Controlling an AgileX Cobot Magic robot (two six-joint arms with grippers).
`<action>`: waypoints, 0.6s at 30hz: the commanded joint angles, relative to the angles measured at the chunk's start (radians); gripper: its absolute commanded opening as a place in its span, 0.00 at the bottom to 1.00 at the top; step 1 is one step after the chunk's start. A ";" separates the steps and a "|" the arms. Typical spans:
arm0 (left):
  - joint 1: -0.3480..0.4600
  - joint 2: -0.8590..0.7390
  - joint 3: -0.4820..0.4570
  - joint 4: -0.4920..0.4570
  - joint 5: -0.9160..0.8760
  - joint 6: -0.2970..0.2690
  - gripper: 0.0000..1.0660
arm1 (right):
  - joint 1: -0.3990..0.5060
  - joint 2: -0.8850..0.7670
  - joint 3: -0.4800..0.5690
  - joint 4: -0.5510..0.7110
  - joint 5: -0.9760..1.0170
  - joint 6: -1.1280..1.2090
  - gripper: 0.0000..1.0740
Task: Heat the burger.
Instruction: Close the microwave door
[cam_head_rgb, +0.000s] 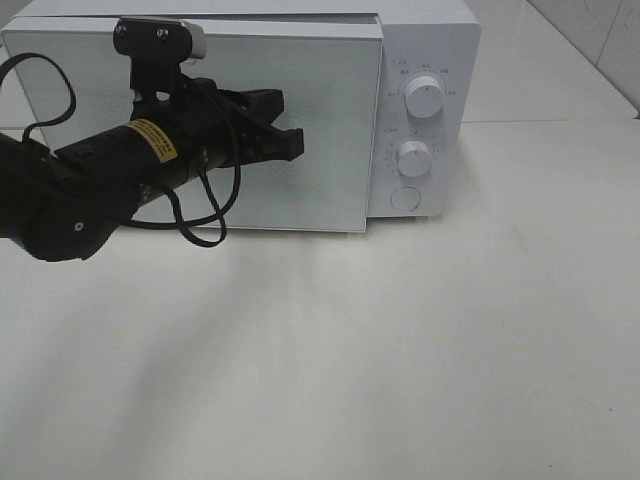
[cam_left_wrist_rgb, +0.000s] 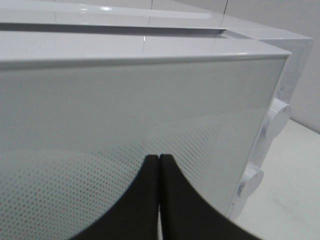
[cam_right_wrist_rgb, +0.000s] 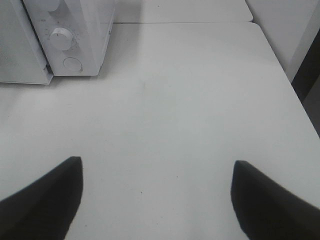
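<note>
The burger is out of view in every frame. A white microwave (cam_head_rgb: 425, 40) stands at the back of the table, and its frosted glass door (cam_head_rgb: 320, 120) lies across the front, standing slightly proud of the body. My left gripper (cam_head_rgb: 295, 143) is shut and empty, with its tips close against the middle of the door. The left wrist view shows the two black fingers (cam_left_wrist_rgb: 145, 200) pressed together in front of the dotted glass (cam_left_wrist_rgb: 125, 110). My right gripper (cam_right_wrist_rgb: 155, 162) is open and empty over bare table. It does not show in the exterior high view.
The microwave's control panel has an upper knob (cam_head_rgb: 424, 98), a lower knob (cam_head_rgb: 413, 157) and a round button (cam_head_rgb: 405, 198). The white table (cam_head_rgb: 400, 350) stretches in front. The right wrist view shows the microwave's corner (cam_right_wrist_rgb: 85, 30) and the table's right edge (cam_right_wrist_rgb: 290, 80).
</note>
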 joint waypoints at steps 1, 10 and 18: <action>-0.004 0.016 -0.045 -0.016 0.014 0.004 0.00 | -0.008 -0.025 0.004 0.002 -0.012 0.002 0.71; -0.004 0.076 -0.148 -0.017 0.043 0.004 0.00 | -0.008 -0.025 0.004 0.002 -0.012 0.002 0.71; -0.003 0.129 -0.224 -0.018 0.058 0.004 0.00 | -0.008 -0.025 0.004 0.002 -0.012 0.002 0.71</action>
